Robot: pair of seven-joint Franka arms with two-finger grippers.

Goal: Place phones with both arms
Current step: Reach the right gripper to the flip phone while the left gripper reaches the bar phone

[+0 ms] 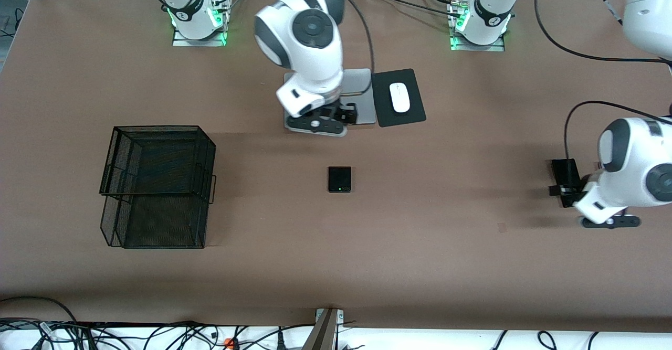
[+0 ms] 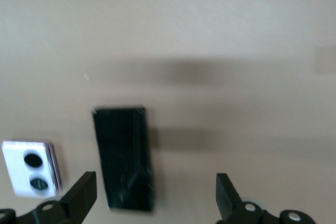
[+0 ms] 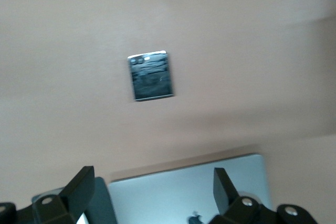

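1. Cables [image 1: 157, 334] lie tangled along the table's camera-side edge, where your front view starts.
2. Your black mesh basket [image 1: 157, 184] stands toward the right arm's end of the table, roughly midway between the camera-side edge and the base edge.
3. You see the small squarish black folded phone [image 1: 339, 179] flat at the table's middle, apart from everything else; the right wrist view shows it [image 3: 151, 75] on bare tabletop.
4. Toward the left arm's end, about midway between the camera-side edge and the base edge, your left gripper [image 1: 564, 184] hangs over the long slim black slab phone [image 2: 124, 158]. Its fingers [image 2: 81, 195] are spread apart with nothing between them.
5. In the left wrist view you find the lavender-white phone [image 2: 31, 169], two black circles on its face, lying just beside the slab without touching it.
6. Farther from the camera, your right gripper [image 1: 341, 113] hangs over the grey laptop [image 1: 359, 87], which lies near the base edge at mid-table. Its fingers [image 3: 79, 184] are spread wide and grip nothing.
7. Beside the laptop, toward the left arm's end, you have a black mouse pad [image 1: 399, 98] with the white mouse [image 1: 400, 97] on it.
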